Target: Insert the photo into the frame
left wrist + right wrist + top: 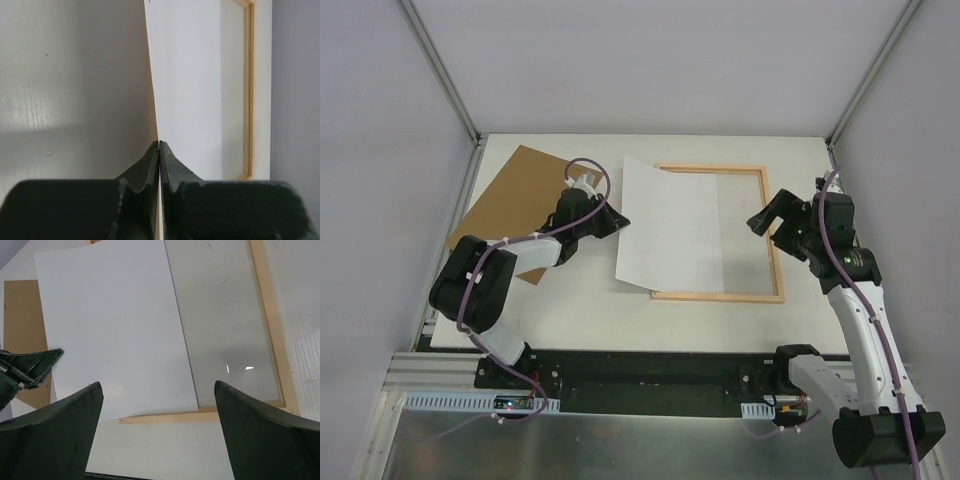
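The photo point(670, 225) lies white side up, its right part over the left half of the light wood frame point(776, 240) and its left part sticking out past it. My left gripper point(618, 222) is shut on the photo's left edge. In the left wrist view the pinched sheet point(185, 90) runs away from the shut gripper point(159, 145), with the frame's far rail point(248, 90) beyond. My right gripper point(770, 215) hovers open over the frame's right rail. Below its wide-apart fingers point(157, 385) show the photo point(115, 330) and the frame point(272, 330).
A plain brown backing board point(515, 195) lies at the back left of the white table, partly under my left arm; its edge point(20, 315) shows in the right wrist view too. Grey walls and metal posts bound the table.
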Motion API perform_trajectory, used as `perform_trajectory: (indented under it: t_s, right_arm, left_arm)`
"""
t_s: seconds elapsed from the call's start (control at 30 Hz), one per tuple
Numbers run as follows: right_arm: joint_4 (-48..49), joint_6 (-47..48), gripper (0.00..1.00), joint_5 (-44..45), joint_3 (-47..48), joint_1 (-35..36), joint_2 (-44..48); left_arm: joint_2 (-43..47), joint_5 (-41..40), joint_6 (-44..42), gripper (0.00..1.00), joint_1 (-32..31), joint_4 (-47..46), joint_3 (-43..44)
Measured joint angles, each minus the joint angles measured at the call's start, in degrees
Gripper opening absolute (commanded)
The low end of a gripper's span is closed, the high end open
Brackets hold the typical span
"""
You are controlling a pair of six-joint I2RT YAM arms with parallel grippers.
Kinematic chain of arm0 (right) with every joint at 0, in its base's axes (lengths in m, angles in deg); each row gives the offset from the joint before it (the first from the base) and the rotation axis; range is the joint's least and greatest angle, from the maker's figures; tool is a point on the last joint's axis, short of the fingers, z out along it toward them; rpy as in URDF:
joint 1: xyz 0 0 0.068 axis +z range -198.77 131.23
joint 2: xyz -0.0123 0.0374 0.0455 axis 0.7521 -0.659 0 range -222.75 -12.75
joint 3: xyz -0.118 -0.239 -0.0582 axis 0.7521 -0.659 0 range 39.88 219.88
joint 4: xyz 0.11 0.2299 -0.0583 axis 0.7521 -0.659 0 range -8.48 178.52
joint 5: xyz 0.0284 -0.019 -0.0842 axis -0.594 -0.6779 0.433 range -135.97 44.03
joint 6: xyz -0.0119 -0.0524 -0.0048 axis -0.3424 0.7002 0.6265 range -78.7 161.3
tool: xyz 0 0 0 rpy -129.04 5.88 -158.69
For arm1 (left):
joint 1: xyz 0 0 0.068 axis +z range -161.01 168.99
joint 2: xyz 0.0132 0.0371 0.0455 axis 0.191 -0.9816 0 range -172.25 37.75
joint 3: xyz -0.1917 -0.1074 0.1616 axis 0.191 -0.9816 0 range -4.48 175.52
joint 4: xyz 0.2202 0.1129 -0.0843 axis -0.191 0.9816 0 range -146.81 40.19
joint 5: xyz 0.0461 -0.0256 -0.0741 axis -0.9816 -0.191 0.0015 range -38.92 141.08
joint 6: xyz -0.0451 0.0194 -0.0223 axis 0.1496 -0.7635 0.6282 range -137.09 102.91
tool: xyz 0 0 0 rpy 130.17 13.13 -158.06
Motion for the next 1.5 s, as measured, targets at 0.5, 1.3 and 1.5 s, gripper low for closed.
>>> perform_trajectory:
  t_s: [0.5,1.3,1.5]
  right_arm:
    - [2.2,1.6,0.95,0.0,0.0,-0.2,-3.8]
    - [2.6,3.7,0.94,-0.2,0.0,-0.3,-5.2]
    - [2.6,4.6,0.95,-0.2,0.0,-0.3,-5.2]
  left_arm:
    - [-10.5,3.2,2.4,0.0,-3.3,-6.0,5.4]
    - [-22.0,-2.0,6.9,0.0,-11.0,-10.1,13.9]
    - [-23.6,-2.8,7.2,0.0,-12.4,-10.1,15.5]
